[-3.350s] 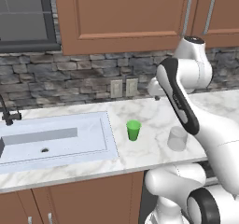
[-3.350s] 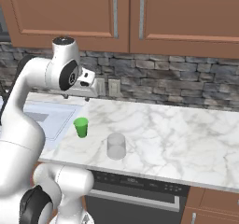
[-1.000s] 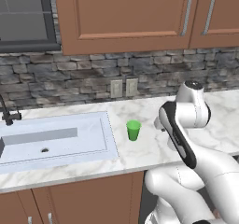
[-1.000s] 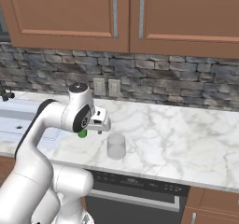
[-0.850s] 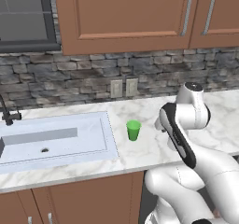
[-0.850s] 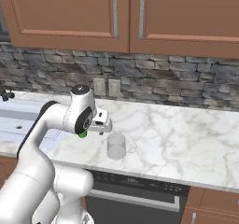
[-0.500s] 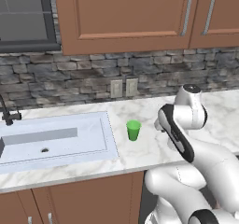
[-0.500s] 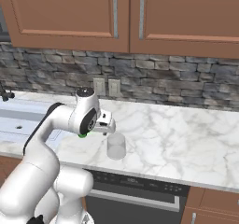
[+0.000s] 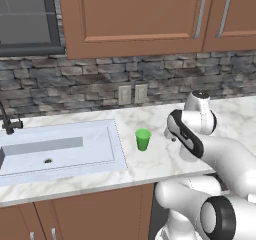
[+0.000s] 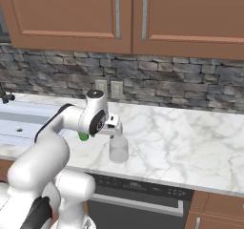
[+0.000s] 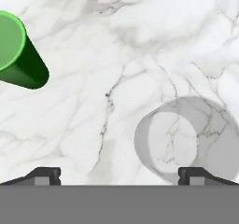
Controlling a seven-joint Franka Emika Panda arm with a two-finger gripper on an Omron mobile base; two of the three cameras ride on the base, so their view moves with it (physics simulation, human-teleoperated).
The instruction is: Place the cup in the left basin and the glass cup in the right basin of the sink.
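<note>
The green cup (image 9: 143, 139) stands on the marble counter right of the sink (image 9: 117, 156); in the hand view it is the green cup (image 11: 18, 55) at the upper left. The glass cup (image 10: 118, 150) stands near the counter's front edge, and my arm partly hides it in the left base view. My gripper (image 10: 116, 133) hangs just above it, open and holding nothing. Seen from the hand, the gripper (image 11: 119, 176) has the glass cup (image 11: 186, 143) by its right fingertip (image 11: 193, 175). The right basin (image 9: 75, 156) lies open; the left basin is out of view past the picture's left edge.
A thin dark tap (image 9: 7, 124) rises at the sink's back. A stone backsplash with two wall outlets (image 9: 132, 94) lines the rear, with wooden cabinets above. Bare marble counter (image 10: 190, 137) stretches to the right of the glass cup.
The arm has folded lower and the hand has come down closer over the glass cup. The jaws stayed open and both cups stayed put.
</note>
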